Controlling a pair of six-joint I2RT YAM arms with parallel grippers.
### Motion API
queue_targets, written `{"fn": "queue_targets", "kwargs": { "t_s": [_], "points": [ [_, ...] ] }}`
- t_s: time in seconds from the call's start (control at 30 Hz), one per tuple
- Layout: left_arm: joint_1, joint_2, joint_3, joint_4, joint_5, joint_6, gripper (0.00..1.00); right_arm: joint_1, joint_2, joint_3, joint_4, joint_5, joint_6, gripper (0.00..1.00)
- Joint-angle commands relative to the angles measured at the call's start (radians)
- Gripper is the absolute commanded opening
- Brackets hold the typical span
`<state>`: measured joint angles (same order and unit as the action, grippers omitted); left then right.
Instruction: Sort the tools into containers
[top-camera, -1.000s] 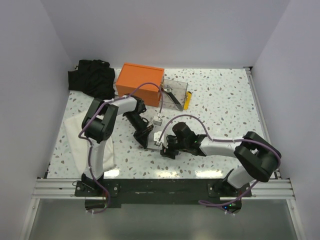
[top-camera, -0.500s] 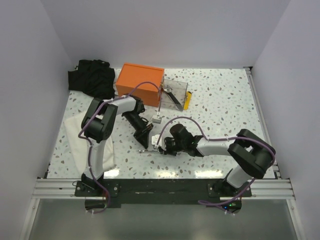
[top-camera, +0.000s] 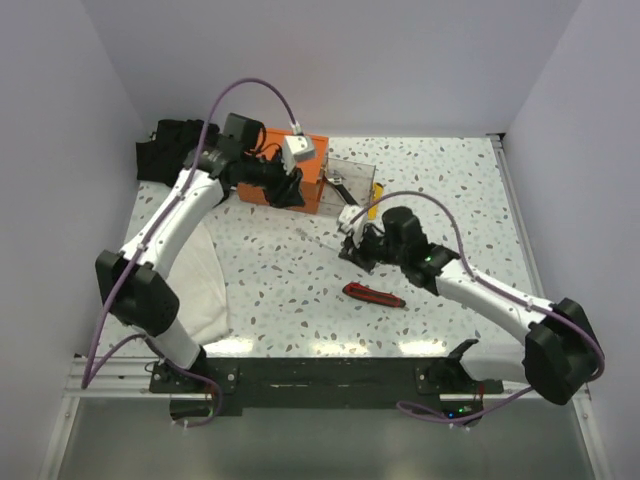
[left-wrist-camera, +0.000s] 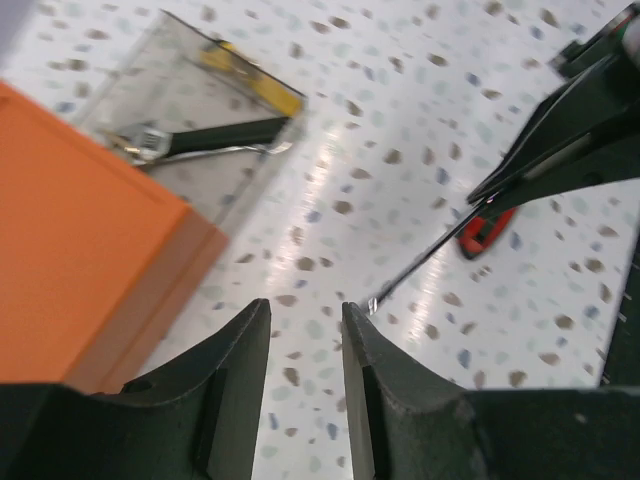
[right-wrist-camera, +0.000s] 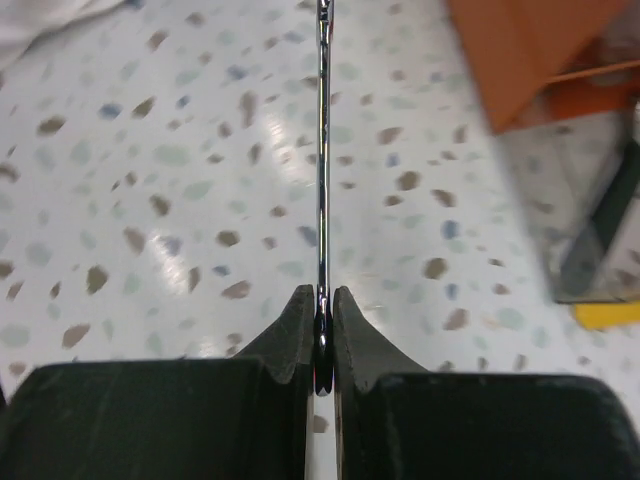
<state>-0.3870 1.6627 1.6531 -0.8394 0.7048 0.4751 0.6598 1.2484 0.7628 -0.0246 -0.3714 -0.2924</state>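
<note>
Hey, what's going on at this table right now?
Two robot arms are sorting tools. The right hand is shut on a slim silver wrench, close to the clear tray. The left hand is open and empty beside the orange box. The tray already holds a dark-handled tool. A red-and-black utility knife lies on the table, not yet sorted.

The speckled white surface (top-camera: 450, 180) carries an orange box (left-wrist-camera: 70, 230) just beside the left claw (top-camera: 292, 190), with a clear tray (top-camera: 355, 178) between that claw and the right claw (top-camera: 348, 224). A slim yellow utility knife (top-camera: 372, 206) lies just beside the tray. A red-and-black utility knife (top-camera: 374, 294) lies on the near side of the right claw. A white cloth (top-camera: 205, 290) lies well apart from the left claw, and a black cloth bundle (top-camera: 170, 150) lies to its left.
</note>
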Motion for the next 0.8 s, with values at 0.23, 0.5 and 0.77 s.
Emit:
{"fn": "queue_targets", "kwargs": {
  "t_s": [0.23,0.5,0.77],
  "points": [
    [0.039,-0.080,-0.130,0.215,-0.435,-0.167,0.40,-0.167,0.205,0.311,0.038,0.169,0.156,0.00],
    [0.039,-0.118,-0.161,0.226,-0.384,-0.187,0.40,-0.273,0.330,0.448,0.028,0.158,0.133,0.00],
    [0.046,-0.098,-0.109,0.220,-0.438,-0.158,0.40,-0.284,0.439,0.500,-0.055,0.150,0.087,0.00]
  ]
}}
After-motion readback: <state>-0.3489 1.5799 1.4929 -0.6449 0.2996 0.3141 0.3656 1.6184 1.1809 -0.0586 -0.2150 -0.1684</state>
